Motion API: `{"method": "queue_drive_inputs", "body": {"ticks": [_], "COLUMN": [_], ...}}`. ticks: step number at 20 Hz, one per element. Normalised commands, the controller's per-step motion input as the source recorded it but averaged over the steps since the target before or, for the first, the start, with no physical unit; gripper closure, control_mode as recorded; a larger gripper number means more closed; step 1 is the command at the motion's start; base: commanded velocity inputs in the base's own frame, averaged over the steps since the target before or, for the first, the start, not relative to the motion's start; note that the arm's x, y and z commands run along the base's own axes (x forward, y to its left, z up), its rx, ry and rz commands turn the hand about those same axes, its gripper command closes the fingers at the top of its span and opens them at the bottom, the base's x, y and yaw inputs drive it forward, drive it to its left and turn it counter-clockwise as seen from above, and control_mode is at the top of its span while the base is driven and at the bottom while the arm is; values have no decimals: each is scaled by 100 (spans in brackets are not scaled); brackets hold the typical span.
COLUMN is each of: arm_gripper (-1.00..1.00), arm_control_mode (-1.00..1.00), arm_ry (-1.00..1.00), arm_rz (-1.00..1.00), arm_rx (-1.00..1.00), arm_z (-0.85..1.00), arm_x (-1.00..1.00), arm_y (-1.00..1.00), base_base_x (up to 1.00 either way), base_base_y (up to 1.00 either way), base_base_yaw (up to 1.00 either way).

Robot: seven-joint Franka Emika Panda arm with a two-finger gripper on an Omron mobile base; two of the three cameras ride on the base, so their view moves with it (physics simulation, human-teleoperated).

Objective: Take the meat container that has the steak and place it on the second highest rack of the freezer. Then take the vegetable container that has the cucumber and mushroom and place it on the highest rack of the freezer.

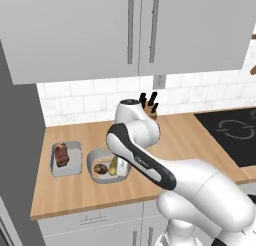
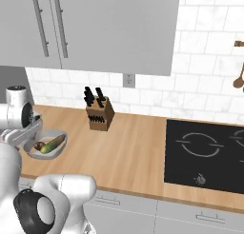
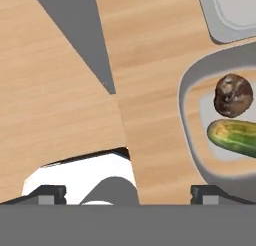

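On the wooden bench (image 1: pixel 95 190), the shallow grey rectangular tray with the dark red steak (image 1: pixel 65 159) sits just left of the oval grey vegetable bowl (image 1: pixel 95 162), so the released, empty hand (image 3: pixel 127 194) should probably shift over the tray and grip one rim squarely.

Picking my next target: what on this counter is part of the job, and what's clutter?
Job:
steak container
vegetable container with cucumber and mushroom

Clutter:
knife block
cooktop
hanging utensils
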Motion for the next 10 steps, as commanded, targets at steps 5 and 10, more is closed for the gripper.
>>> {"method": "queue_drive_inputs", "body": {"ticks": [5,10], "arm_gripper": [-100,-100], "arm_control_mode": [-100,-100], "arm_ry": [0,0], "arm_rz": [6,0], "arm_rx": [0,-3], "arm_z": [-70,-36], "arm_x": [28,51], "arm_y": [-21,12], "base_base_x": [0,0], "base_base_y": [0,0], "base_base_yaw": [0,0]}}
